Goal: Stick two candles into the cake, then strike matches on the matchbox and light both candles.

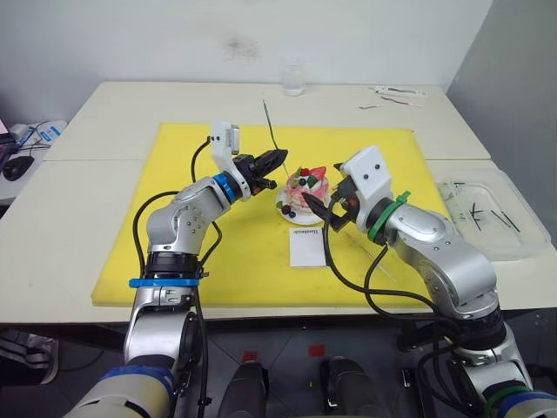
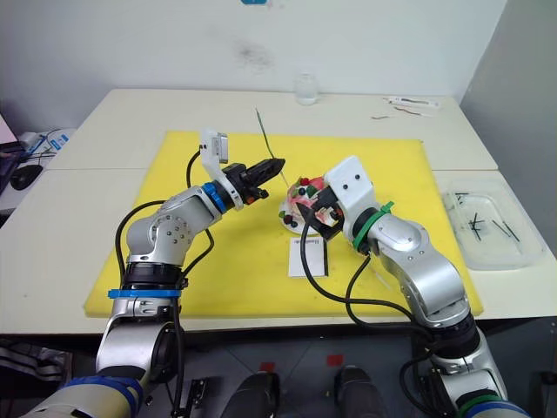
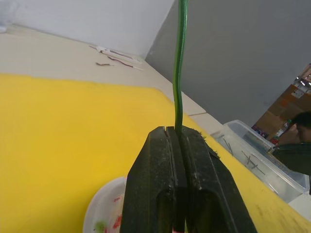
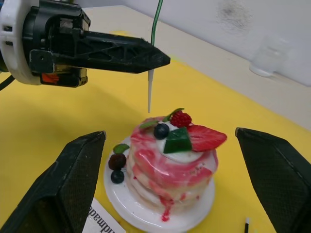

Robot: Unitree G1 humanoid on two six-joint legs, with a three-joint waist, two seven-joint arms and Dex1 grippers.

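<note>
The pink-and-white cake (image 1: 307,186) stands on its small white plate (image 1: 288,209) in the middle of the yellow mat. My left gripper (image 1: 280,157) is shut on the greenish candle (image 1: 271,124), which stands nearly upright. The candle's white lower end (image 4: 149,94) hangs just above the cake's left edge, clear of it. My right gripper (image 1: 326,213) is open at the cake's near right side, with the cake ahead of its spread fingers (image 4: 73,170). The white matchbox (image 1: 307,246) lies flat just in front of the plate. A thin tan candle (image 1: 381,261) seems to lie on the mat beside my right forearm.
A clear plastic tray (image 1: 513,248) at the right table edge holds several short dark matches (image 1: 477,212). A glass (image 1: 293,78) stands at the back of the table, and small wrappers (image 1: 397,93) lie at the back right. The yellow mat (image 1: 174,174) covers the table's middle.
</note>
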